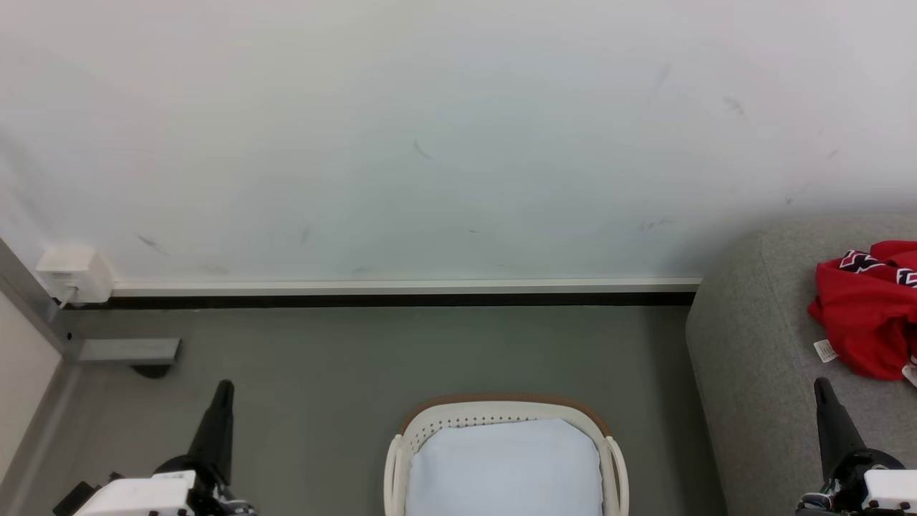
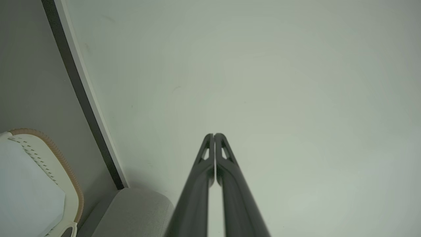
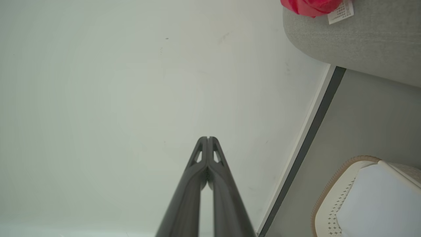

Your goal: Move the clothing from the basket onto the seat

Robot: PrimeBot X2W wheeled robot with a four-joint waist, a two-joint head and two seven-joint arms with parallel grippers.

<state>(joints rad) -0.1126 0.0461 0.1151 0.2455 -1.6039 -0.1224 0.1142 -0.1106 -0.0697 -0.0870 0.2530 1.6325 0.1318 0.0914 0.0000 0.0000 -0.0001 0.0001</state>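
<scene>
Red clothing (image 1: pixel 870 319) with a navy-white zigzag band lies crumpled on the grey seat (image 1: pixel 759 358) at the right edge of the head view; its red edge (image 3: pixel 309 6) and a white label show on the seat (image 3: pixel 355 42) in the right wrist view. The cream basket (image 1: pixel 615 459) with a brown rim stands on the floor at bottom centre, holding a pale white sheet (image 1: pixel 505 469). The basket (image 2: pixel 64 171) also appears in the left wrist view and the basket (image 3: pixel 332 194) in the right wrist view. My left gripper (image 1: pixel 224 387) is shut at lower left, empty. My right gripper (image 1: pixel 821 383) is shut at lower right, beside the seat's front, empty.
A white wall (image 1: pixel 430 143) with a dark baseboard (image 1: pixel 401 299) runs behind the basket. A white wall outlet box (image 1: pixel 71 274) and a grey bracket (image 1: pixel 129 351) sit at the left. Grey floor (image 1: pixel 322 373) lies between the basket and the wall.
</scene>
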